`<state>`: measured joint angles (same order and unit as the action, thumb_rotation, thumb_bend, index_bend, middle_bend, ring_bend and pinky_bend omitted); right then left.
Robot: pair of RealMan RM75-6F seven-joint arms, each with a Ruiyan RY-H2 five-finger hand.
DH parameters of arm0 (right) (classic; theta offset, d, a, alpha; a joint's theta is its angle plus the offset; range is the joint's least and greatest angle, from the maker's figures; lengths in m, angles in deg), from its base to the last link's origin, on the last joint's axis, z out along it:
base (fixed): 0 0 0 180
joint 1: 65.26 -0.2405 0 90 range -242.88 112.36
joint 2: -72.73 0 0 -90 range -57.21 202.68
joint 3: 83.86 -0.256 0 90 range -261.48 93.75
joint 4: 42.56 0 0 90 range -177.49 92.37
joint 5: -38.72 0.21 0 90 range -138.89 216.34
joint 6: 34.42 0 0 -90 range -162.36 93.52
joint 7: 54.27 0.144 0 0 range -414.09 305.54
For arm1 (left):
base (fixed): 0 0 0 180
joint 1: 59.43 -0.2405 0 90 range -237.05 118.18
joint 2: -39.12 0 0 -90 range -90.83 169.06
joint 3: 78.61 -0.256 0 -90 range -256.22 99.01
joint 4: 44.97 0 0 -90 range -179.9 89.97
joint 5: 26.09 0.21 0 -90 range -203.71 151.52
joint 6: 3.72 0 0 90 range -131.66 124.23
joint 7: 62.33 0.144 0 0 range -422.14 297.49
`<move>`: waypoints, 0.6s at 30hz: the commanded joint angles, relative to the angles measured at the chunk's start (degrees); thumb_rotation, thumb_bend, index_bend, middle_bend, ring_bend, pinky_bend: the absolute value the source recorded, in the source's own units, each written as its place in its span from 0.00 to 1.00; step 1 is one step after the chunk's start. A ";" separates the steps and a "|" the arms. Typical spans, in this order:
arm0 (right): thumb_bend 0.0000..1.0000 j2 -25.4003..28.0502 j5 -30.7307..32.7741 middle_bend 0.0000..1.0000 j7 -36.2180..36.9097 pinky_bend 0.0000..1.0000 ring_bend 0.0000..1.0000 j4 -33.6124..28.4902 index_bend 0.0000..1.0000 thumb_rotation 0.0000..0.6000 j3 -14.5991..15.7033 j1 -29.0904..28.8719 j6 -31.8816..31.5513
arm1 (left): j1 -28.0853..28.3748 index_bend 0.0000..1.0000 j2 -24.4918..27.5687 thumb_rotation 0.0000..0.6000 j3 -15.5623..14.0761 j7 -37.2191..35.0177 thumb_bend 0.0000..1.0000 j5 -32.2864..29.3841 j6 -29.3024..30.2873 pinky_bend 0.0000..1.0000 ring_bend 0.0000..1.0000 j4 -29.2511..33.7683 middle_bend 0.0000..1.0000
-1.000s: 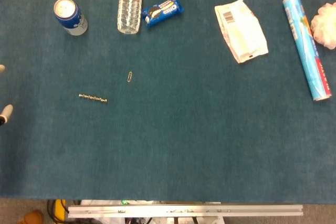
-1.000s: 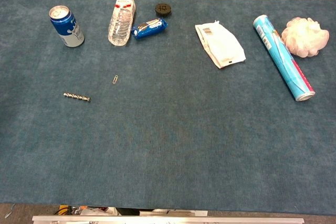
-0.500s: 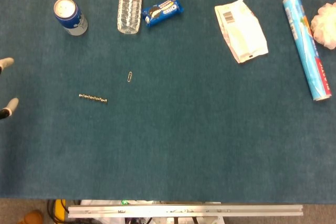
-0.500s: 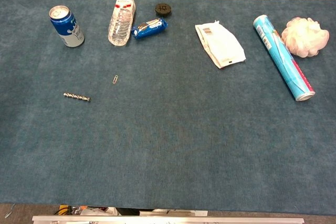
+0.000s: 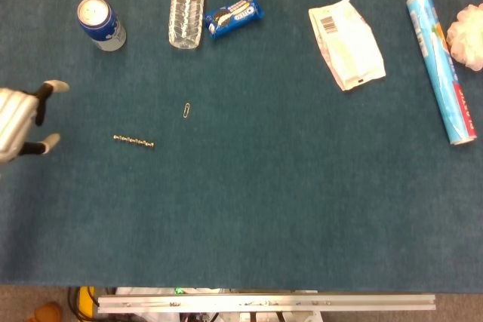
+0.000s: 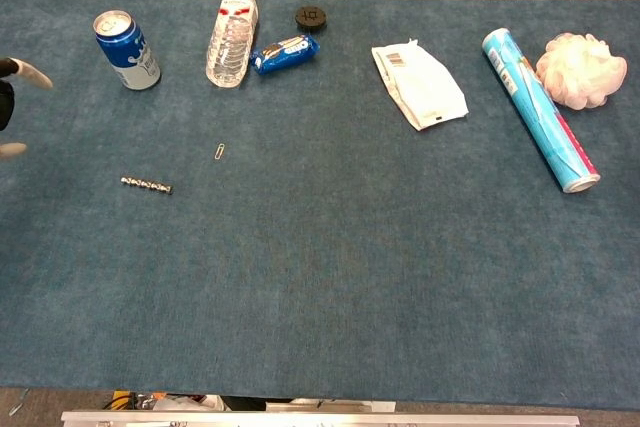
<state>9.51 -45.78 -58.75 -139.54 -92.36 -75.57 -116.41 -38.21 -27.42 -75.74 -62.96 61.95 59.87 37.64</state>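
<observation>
left hand [image 5: 19, 122] open, fingers apart, near short silver bead chain [image 5: 133, 141]

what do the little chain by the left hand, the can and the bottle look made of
Chain: likely metal, with silvery glinting beads. Can: probably aluminium, with a shiny silver top and a glossy blue print. Bottle: clear ribbed plastic, see-through. The left hand, nearest the chain, holds nothing.

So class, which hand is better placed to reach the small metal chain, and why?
Left. The left hand is at the table's left edge, fingers apart and empty, close to the chain. The right hand shows in neither view.
</observation>
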 commanded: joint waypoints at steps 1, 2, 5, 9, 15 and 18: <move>0.26 -0.42 0.19 0.39 -1.15 0.55 0.37 0.56 0.40 1.00 0.07 -0.01 -0.25 | 2.37 0.32 -2.03 1.00 -0.28 -0.94 0.20 0.25 -2.66 0.95 0.81 -2.56 0.80; 0.26 -0.57 0.27 0.39 -1.45 0.55 0.37 0.66 0.40 1.00 0.13 0.04 -0.35 | 3.00 0.33 -2.71 1.00 -0.32 -0.99 0.20 0.21 -3.42 0.97 0.84 -3.22 0.83; 0.26 -0.65 0.52 0.39 -1.34 0.55 0.37 0.67 0.40 1.00 0.35 0.22 -0.41 | 4.18 0.38 -4.45 1.00 -0.45 -1.19 0.20 -0.07 -4.81 1.00 0.89 -4.74 0.88; 0.26 -0.76 0.61 0.39 -1.20 0.55 0.37 0.90 0.40 1.00 0.60 0.36 -0.48 | 5.46 0.41 -5.85 1.00 -1.00 -0.77 0.20 -0.89 -7.28 1.00 0.93 -5.43 0.93; 0.26 -0.90 0.76 0.39 -0.48 0.55 0.37 1.50 0.40 1.00 1.00 0.63 -0.52 | 6.70 0.41 -7.47 1.00 -1.36 1.91 0.20 -3.29 -10.21 1.00 0.94 -5.27 0.94; 0.26 -0.97 0.96 0.39 0.00 0.55 0.37 1.78 0.40 1.00 1.16 0.88 -0.65 | 7.17 0.42 -8.48 1.00 -1.24 3.40 0.20 -4.26 -10.70 1.00 0.95 -5.51 0.95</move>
<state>8.56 -44.86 -58.80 -137.80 -91.23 -74.74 -117.03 -31.29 -35.52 -77.01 -59.99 58.04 49.42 32.25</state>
